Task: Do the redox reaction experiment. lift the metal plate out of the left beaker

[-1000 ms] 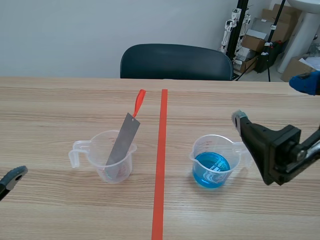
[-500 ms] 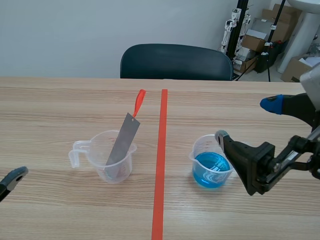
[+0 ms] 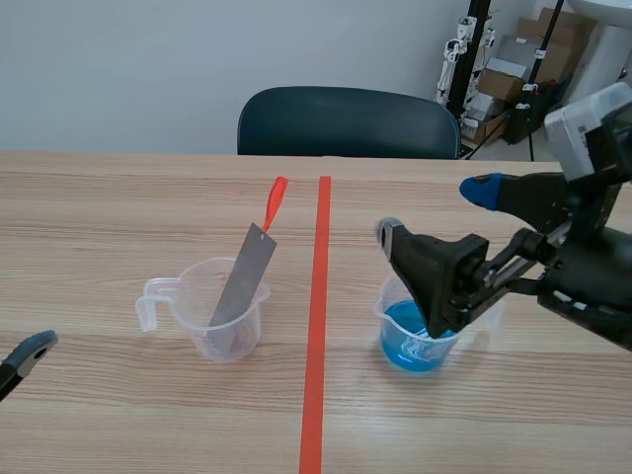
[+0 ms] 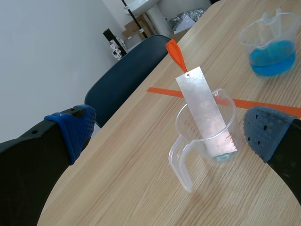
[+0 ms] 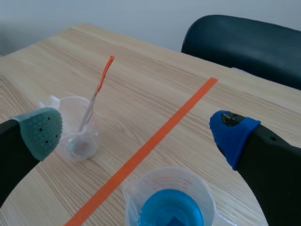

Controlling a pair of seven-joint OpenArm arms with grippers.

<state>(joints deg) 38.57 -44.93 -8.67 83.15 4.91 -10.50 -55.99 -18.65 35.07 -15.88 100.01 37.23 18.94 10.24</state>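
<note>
Metal plate (image 3: 242, 281) stands slanted in the left beaker (image 3: 212, 321), top leaning toward the tape line (image 3: 318, 326); my right gripper (image 3: 436, 209), jaws released above the blue-liquid beaker (image 3: 417, 336), looks farther than my left gripper (image 4: 171, 133), likewise released.

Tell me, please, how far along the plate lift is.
Done: nothing; the metal plate leans inside the left beaker, ungripped. In hand: the right gripper hovers open above the blue-liquid beaker, short of the plate. Left: grip the plate and raise it clear.

Lab or test room: wooden table (image 3: 118, 207), dark office chair (image 3: 346, 123), stacked cardboard boxes (image 3: 509, 74), equipment stands (image 3: 478, 59), plain wall (image 3: 148, 69).
</note>
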